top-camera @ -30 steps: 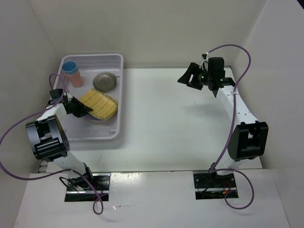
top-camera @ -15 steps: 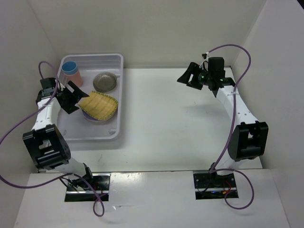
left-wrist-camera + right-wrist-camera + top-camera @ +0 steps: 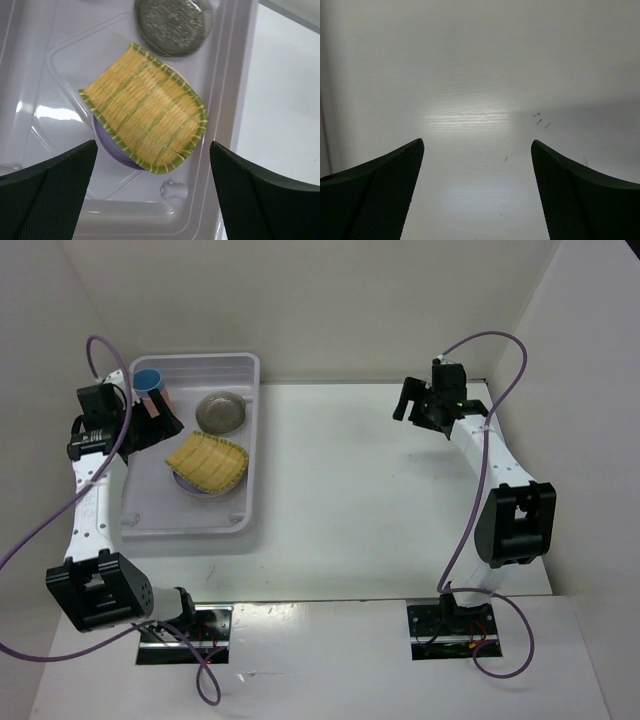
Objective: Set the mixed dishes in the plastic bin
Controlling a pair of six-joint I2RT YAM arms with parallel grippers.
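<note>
- Left tool (image 3: 152, 144), spread wide and empty, has drawn back from the yellow ribbed rectangular tray (image 3: 147, 122) in the translucent white plastic bin (image 3: 190, 525).
- Right tool (image 3: 477, 141) gapes above the white desk (image 3: 370, 500).

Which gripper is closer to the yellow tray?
Left. The left gripper hangs over the bin, close to the tray; the right gripper is far off across the table.
</note>
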